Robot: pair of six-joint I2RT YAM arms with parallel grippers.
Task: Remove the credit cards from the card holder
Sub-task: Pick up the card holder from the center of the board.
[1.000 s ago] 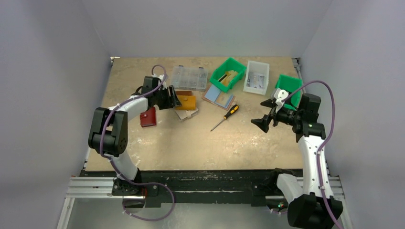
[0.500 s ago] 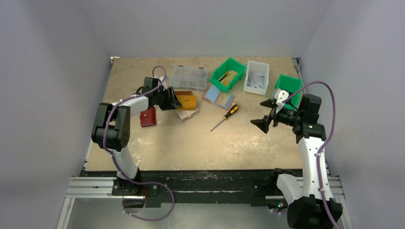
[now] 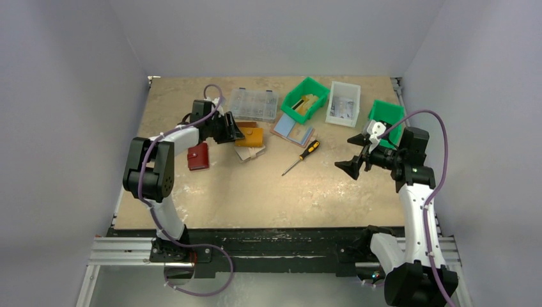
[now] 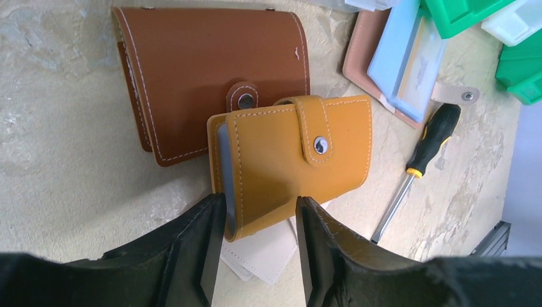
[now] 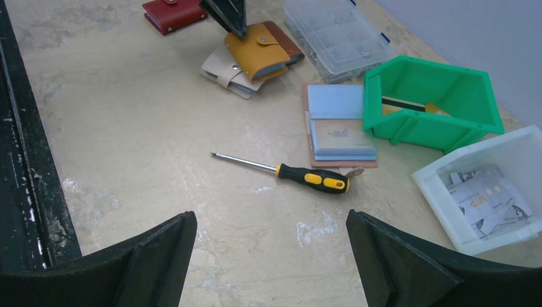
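Note:
The mustard card holder (image 4: pixel 294 160) lies snapped closed, propped on a white wallet and against a brown one, left of the table's middle (image 3: pixel 249 136). A blue-grey sliver of the credit cards (image 4: pixel 224 167) shows along its left edge; the rest is hidden inside. My left gripper (image 4: pixel 259 204) is part open around the holder's near corner: one finger by the card edge, the other by the leather face. It reaches the holder from the left (image 3: pixel 233 130). Far to the right, my right gripper (image 5: pixel 271 220) hangs wide open above bare table (image 3: pixel 351 167), holding nothing.
Brown wallet (image 4: pixel 204 70) and white wallet (image 4: pixel 268 246) touch the holder. A red wallet (image 3: pixel 198 157) lies to its left and a screwdriver (image 3: pixel 301 157) to its right. Along the back are a clear organiser (image 3: pixel 254 104), blue-topped flat pieces (image 3: pixel 293 131), green bins (image 3: pixel 305 99) and a white bin (image 3: pixel 343 103).
The left gripper's jaws have narrowed around the holder's corner and the left arm has shifted slightly toward the back. The right arm has not moved.

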